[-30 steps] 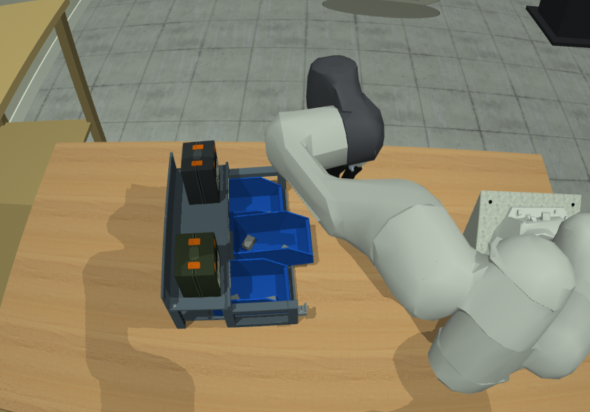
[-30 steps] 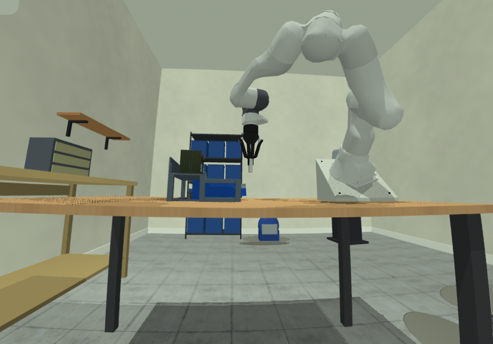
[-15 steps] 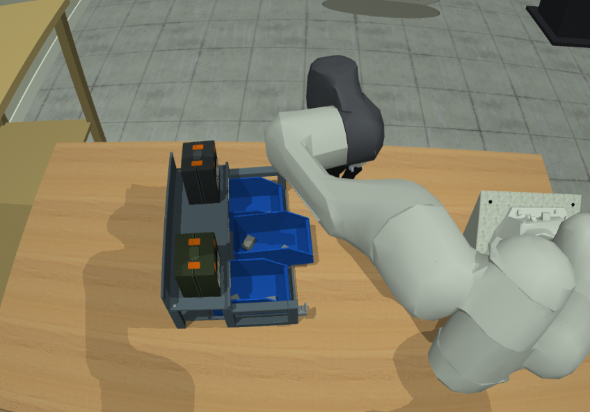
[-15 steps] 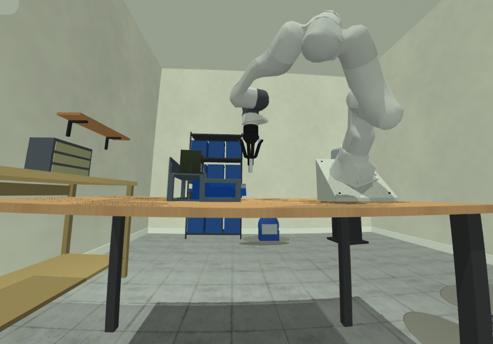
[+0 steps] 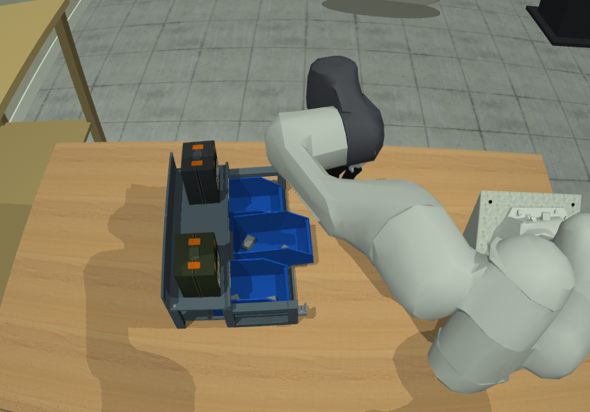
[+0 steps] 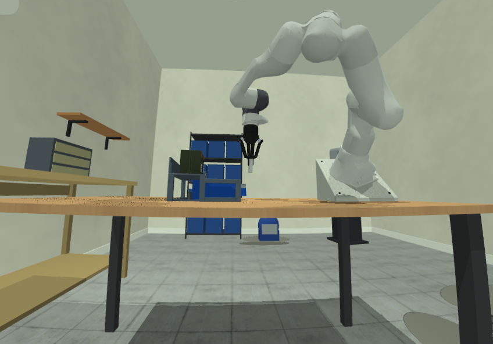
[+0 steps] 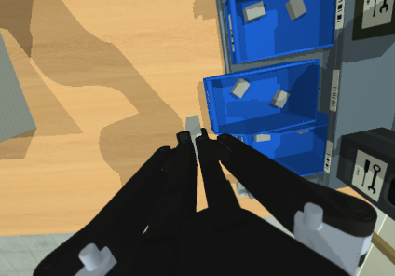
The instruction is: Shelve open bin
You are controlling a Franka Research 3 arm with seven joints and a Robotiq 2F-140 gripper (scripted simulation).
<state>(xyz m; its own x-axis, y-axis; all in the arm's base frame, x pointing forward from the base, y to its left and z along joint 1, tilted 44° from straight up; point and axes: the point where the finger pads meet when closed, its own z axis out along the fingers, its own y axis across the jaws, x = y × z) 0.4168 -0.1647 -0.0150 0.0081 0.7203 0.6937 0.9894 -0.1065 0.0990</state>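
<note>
Wrist view: the bin (image 5: 293, 239) (image 6: 243, 192) (image 7: 261, 112) lies at about 2 o'clock from the fingertips of the hand (image 5: 350, 173) (image 6: 250, 165) (image 7: 194, 125), its front corner nearest. The hand is fully shut, holding nothing, above the surface (image 5: 309, 365) (image 6: 278, 211) (image 7: 154, 35).

In the top view the bin sits in the middle place of the shelf (image 5: 261, 307) (image 6: 203, 191), long axis roughly 9 to 3 o'clock, slightly askew. Its front juts toward 3, past both neighbours, parts inside; whether it rests on the lip I cannot tell. It probably needs a straight push toward 9, rear passing beneath the board (image 5: 200, 216) (image 7: 359, 87).

The far bin (image 5: 257, 200) (image 7: 298, 149) at 12 and near bin (image 5: 259, 281) (image 7: 284, 26) at 6 flank it closely; a skewed push could catch either. The black case (image 5: 202, 179) (image 7: 370, 166) and green case (image 5: 195, 274) (image 6: 190, 161) (image 7: 373, 14) stand on the board.
</note>
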